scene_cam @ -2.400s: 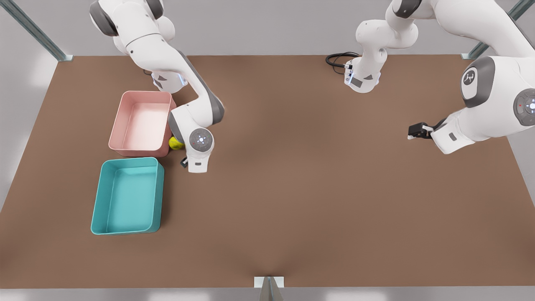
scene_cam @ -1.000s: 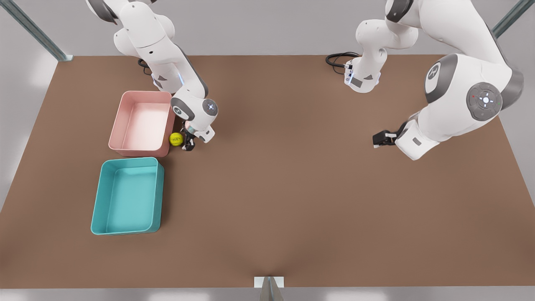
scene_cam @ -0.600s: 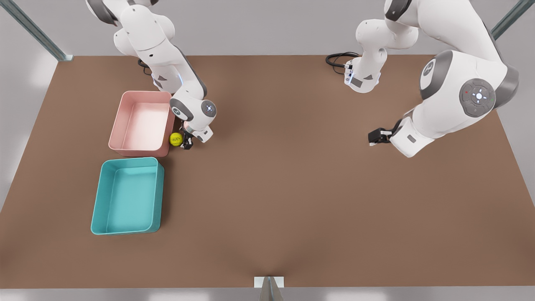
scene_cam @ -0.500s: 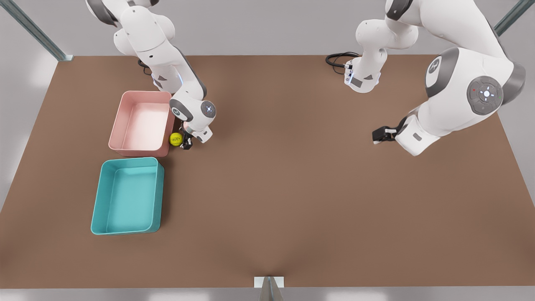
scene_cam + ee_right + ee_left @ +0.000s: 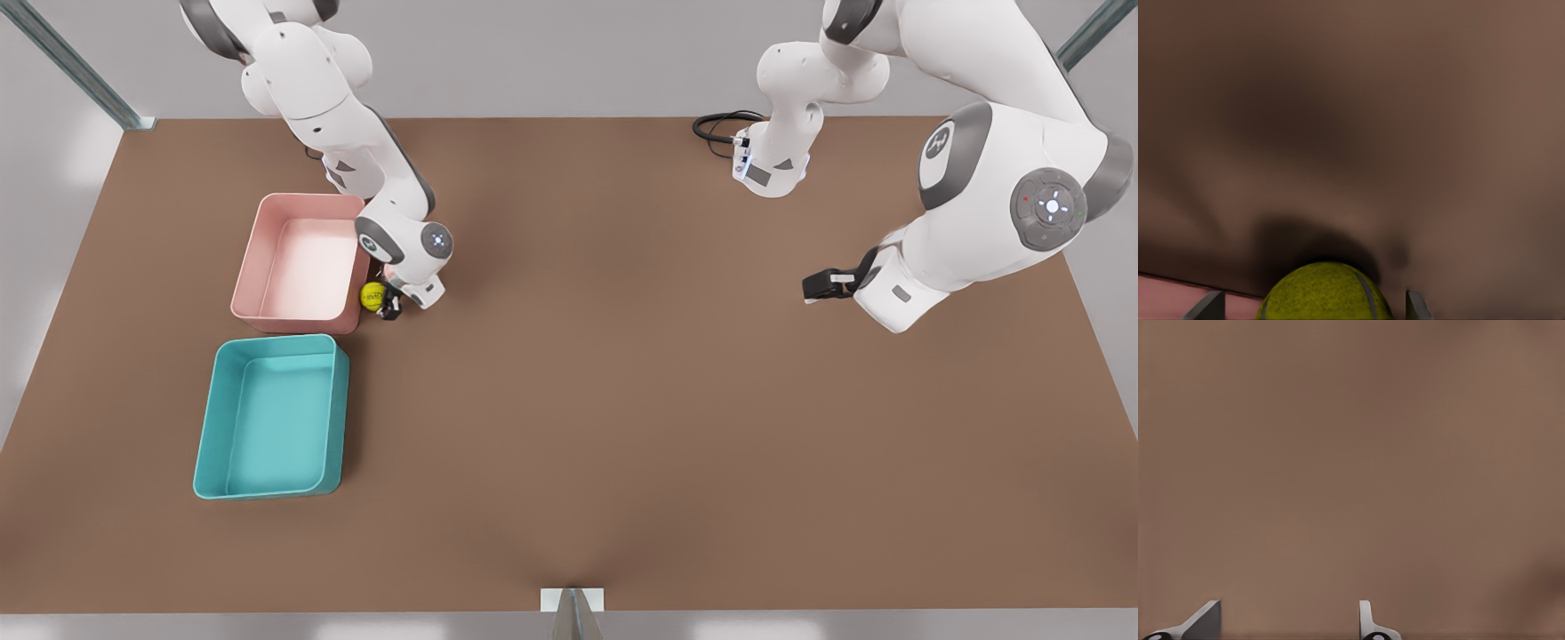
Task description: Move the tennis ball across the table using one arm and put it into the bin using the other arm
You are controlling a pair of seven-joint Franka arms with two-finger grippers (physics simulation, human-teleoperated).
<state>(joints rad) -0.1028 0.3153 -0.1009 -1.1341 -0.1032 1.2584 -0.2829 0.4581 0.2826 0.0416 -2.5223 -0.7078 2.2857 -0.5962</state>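
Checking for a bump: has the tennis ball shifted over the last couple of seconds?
No. The tennis ball sits at the same spot beside the pink tray.

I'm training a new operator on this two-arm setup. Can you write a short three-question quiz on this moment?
1. True or false: the ball lies inside the teal bin.
2. Which gripper has the ball between its fingers? A) left gripper B) right gripper
3. Fill in: the ball rests on the table beside the ____ tray.

Key: 1. False; it is on the table. 2. B; the right wrist view shows the ball between open fingers, while the left gripper waits, open over bare table. 3. pink.
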